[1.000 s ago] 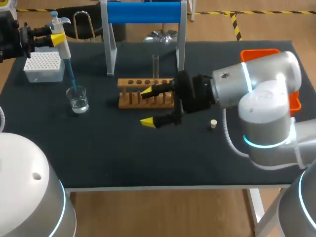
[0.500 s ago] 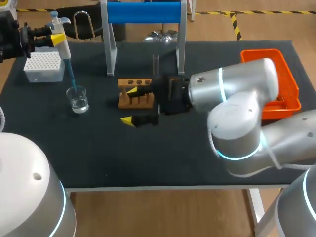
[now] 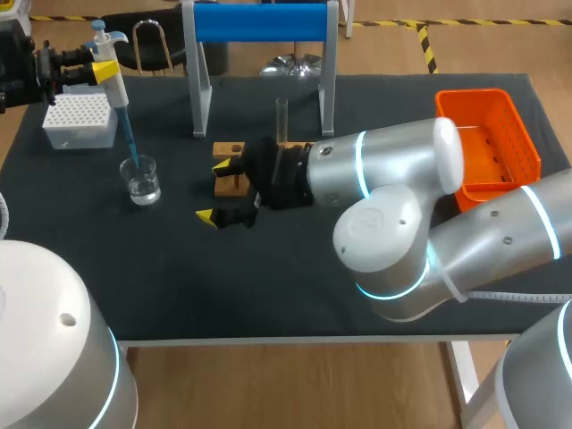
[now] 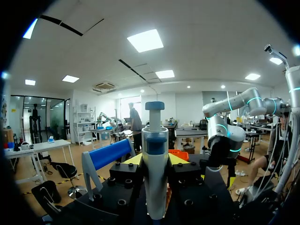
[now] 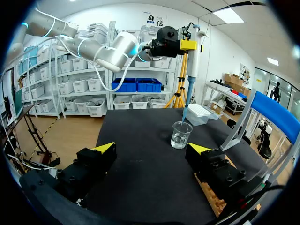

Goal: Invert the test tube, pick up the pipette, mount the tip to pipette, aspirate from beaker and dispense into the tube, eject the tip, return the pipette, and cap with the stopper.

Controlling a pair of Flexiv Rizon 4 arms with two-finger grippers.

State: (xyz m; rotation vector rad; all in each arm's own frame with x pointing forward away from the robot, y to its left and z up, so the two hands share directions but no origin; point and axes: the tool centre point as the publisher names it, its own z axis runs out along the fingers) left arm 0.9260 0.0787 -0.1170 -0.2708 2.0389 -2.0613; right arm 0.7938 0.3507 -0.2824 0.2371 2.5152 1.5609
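My left gripper (image 3: 100, 64) is shut on the white pipette (image 3: 109, 61) at the back left, holding it upright. Its blue tip (image 3: 130, 143) reaches down into the mouth of the glass beaker (image 3: 141, 179), which holds clear liquid. In the left wrist view the pipette (image 4: 154, 154) stands between the yellow fingers. My right gripper (image 3: 213, 191) is open and empty, lying sideways just right of the beaker and in front of the wooden rack (image 3: 227, 152). A glass test tube (image 3: 281, 118) stands upright behind the right arm. In the right wrist view the beaker (image 5: 181, 135) is ahead of my right gripper (image 5: 152, 149).
A white tip box (image 3: 80, 121) sits at the back left behind the beaker. A blue-topped stand (image 3: 259, 22) rises behind the rack. An orange bin (image 3: 492, 147) is at the back right. My right arm covers most of the rack and the table beside it.
My right arm has swept left across the rack towards the beaker, still open, now hiding the small stopper and most of the rack. The left arm and pipette have stayed put.
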